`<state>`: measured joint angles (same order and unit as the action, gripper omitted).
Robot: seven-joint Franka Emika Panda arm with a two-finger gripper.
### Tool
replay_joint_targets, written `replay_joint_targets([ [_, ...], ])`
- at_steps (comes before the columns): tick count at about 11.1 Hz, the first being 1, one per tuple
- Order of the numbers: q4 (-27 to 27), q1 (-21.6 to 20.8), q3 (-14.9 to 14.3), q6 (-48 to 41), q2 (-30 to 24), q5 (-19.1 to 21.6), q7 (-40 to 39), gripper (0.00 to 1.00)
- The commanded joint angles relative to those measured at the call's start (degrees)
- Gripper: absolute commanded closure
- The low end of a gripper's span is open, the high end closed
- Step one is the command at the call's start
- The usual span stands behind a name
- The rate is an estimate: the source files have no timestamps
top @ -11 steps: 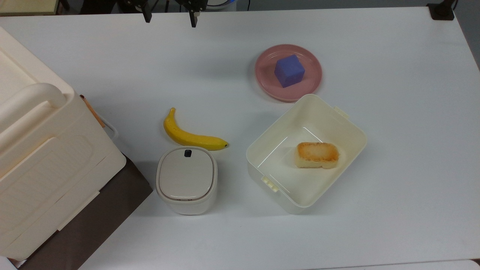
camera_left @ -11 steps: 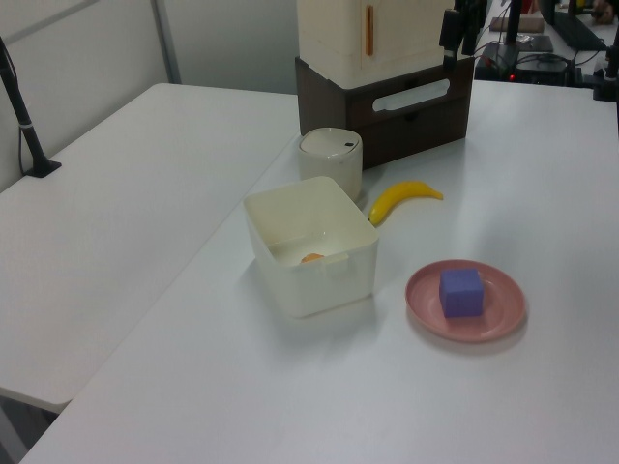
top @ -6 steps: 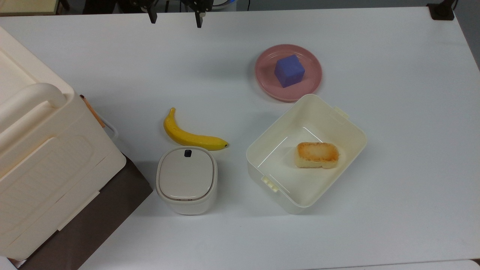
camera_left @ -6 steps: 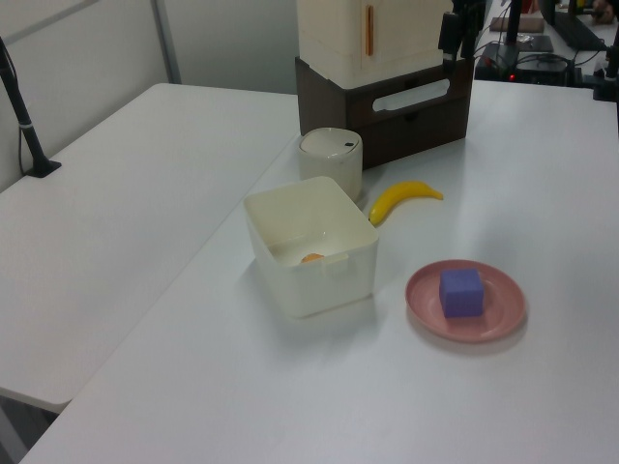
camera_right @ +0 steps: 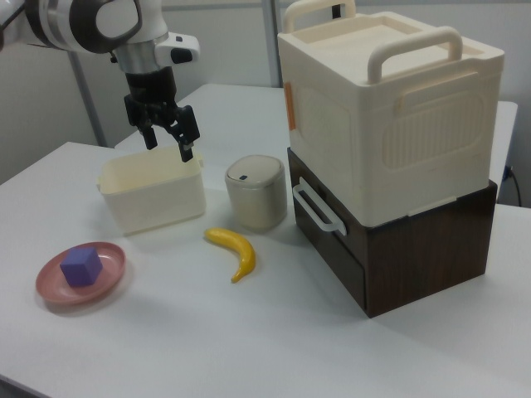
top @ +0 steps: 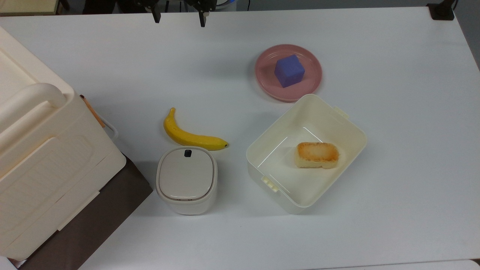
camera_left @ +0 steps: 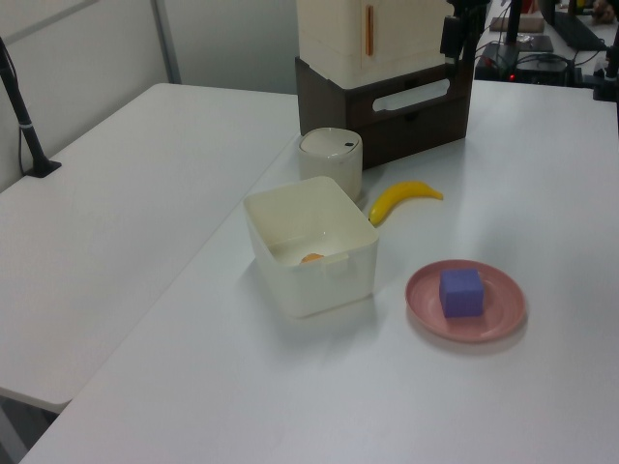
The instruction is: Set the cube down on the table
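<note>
Tool (camera_right: 169,143) raised above table (camera_right: 274,332), pointing down, fingers (camera_right: 187,150) spread

Small matte blue-purple cube with slightly rounded edges (top: 289,70) (camera_left: 461,292) (camera_right: 81,266): resting flat on one face, at the centre of a round pink plate. Large flat white rectangular tabletop (top: 393,123) (camera_left: 145,242) (camera_right: 274,332): smooth, plain, bearing the plate.

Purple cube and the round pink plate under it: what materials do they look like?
The purple cube looks like matte foam or soft plastic: no glare, slightly rounded edges. The round pink plate looks like smooth plastic or glazed ceramic: even colour, faint sheen on its raised rim. Neither is certain from looks alone.
</note>
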<state>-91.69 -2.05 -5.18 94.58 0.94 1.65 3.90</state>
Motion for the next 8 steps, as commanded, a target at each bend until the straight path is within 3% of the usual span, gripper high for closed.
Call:
replay_joint_targets([
  [1, -0.51, -2.34, -0.53, -1.41, -0.50, -2.78, 1.28, 0.00],
  [8, -0.60, -3.84, -0.53, -3.44, 0.90, -4.02, 7.26, 0.00],
])
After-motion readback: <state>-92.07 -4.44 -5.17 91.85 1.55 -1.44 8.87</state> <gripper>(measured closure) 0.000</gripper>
